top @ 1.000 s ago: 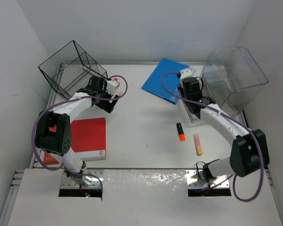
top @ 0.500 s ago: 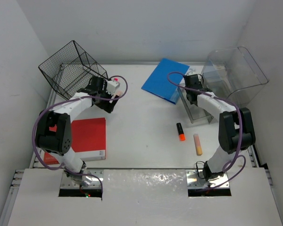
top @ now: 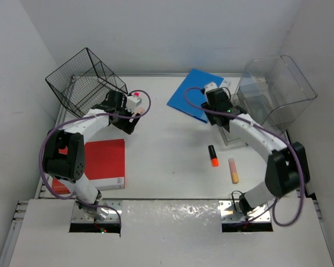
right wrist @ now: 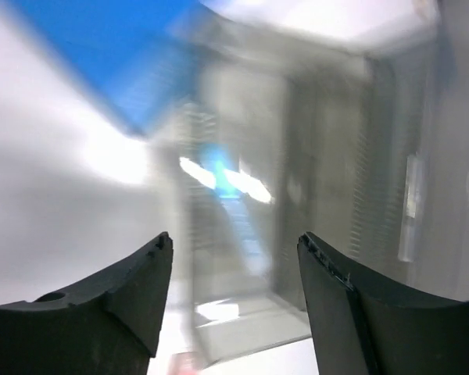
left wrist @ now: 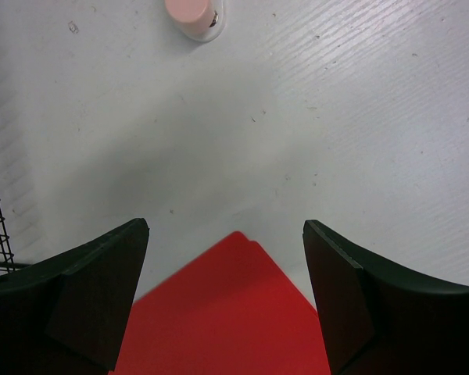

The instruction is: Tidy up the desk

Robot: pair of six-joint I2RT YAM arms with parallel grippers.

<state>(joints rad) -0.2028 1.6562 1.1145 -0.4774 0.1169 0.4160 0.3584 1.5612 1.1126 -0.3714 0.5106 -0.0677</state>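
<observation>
From above, the desk [top: 167, 139] lies under the blue folder [top: 196, 94] and runs well beyond it on every side but the far one. A clear bin [top: 273, 94] stands just right of the folder, and the right arm [top: 256, 136] has its wrist between the two. An orange marker [top: 212, 156] and a pale marker [top: 233, 170] lie loose on the folder's near side. Well left of the folder a wire basket [top: 86, 78] sits tipped, and a red book [top: 104, 161] lies left and nearer.

In the left wrist view, the left gripper [left wrist: 225, 226] hangs spread and empty over the book's corner, far left of the folder. A pink-capped item [left wrist: 191, 12] lies just beyond.

The right wrist view is smeared. The right gripper [right wrist: 234, 242] is likewise spread with nothing in it, facing the bin with the folder to its upper left.

The step in hand looks like gathering loose things into the containers. The flat book offers little to pinch, so the left should straddle one edge squarely before closing. The right should steady first, then take a marker across its barrel.
</observation>
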